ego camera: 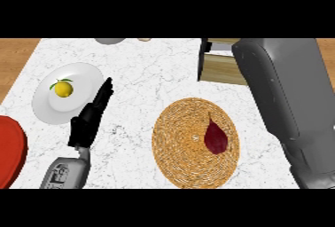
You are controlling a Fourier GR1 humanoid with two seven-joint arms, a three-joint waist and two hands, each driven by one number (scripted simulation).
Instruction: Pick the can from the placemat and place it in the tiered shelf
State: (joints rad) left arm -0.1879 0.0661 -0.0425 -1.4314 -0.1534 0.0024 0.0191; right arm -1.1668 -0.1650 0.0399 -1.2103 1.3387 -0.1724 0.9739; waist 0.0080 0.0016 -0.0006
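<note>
The left hand stands at the lower left of the frame, its fingers straight and pressed together, pointing toward the upper edge, holding nothing. It rests beside the white plate, which carries a lemon. The right forearm rises along the right side and runs up to the tiered shelf at the upper right; its hand is out of sight, so I cannot tell how its fingers stand.

No can shows anywhere. It may be hidden behind that right arm at the shelf, but this is a guess. The woven placemat in the lower centre holds only a dark red, teardrop-shaped thing, its point toward the upper edge.

The counter is white marble. A red plate's edge shows at lower left.
</note>
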